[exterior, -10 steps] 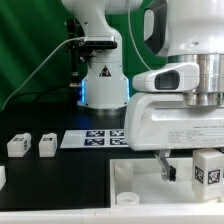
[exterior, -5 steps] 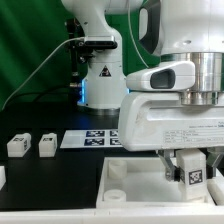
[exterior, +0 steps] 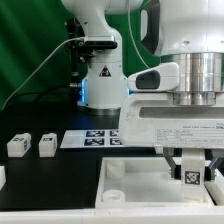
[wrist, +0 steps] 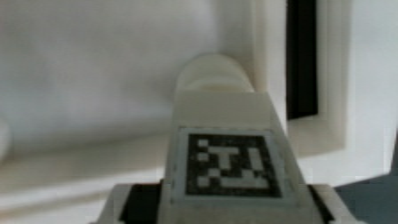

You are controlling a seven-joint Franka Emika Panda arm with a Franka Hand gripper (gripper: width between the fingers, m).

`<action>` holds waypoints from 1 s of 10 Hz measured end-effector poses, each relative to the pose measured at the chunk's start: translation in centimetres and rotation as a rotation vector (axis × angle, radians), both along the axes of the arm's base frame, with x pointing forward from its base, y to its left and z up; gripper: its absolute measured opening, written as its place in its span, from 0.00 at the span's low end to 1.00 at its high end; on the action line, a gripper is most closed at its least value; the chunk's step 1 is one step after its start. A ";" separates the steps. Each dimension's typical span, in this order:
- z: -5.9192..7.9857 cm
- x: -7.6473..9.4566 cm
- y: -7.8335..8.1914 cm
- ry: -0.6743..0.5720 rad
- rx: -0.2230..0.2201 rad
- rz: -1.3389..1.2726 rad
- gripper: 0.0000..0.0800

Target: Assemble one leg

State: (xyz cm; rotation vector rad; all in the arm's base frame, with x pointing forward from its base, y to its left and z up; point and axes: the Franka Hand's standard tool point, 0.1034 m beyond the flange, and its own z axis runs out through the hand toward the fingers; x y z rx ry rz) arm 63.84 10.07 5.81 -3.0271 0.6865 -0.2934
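Note:
My gripper (exterior: 192, 176) is shut on a leg (exterior: 193, 170), a stubby white post with a black-and-white tag, and holds it standing in a corner socket of the large white panel (exterior: 130, 188) at the exterior view's lower right. In the wrist view the leg (wrist: 231, 130) fills the middle, tag facing the camera and rounded end pointing toward the panel (wrist: 89, 100). It sits between my fingers (wrist: 135, 206). Two more legs (exterior: 18, 145) (exterior: 47, 145) lie on the black table at the exterior view's left. Part of another white piece (exterior: 2, 177) shows at the left edge.
The marker board (exterior: 95, 138) lies flat in front of the robot base (exterior: 103, 85). A round socket (exterior: 116, 194) shows near the panel's left corner. A dark gap (wrist: 304, 60) runs along the panel's edge in the wrist view.
My gripper, now shut on the leg, has turned in place and sits over the panel. The panel's left edge also appears slightly further left.

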 end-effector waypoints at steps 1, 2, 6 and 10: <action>0.0 -0.1 0.6 0.010 0.023 -0.126 0.36; 0.0 -0.2 1.0 0.019 0.042 -0.236 0.36; -0.4 -0.6 1.4 0.062 0.187 -0.831 0.36; -0.7 -0.7 1.4 0.068 0.244 -1.065 0.36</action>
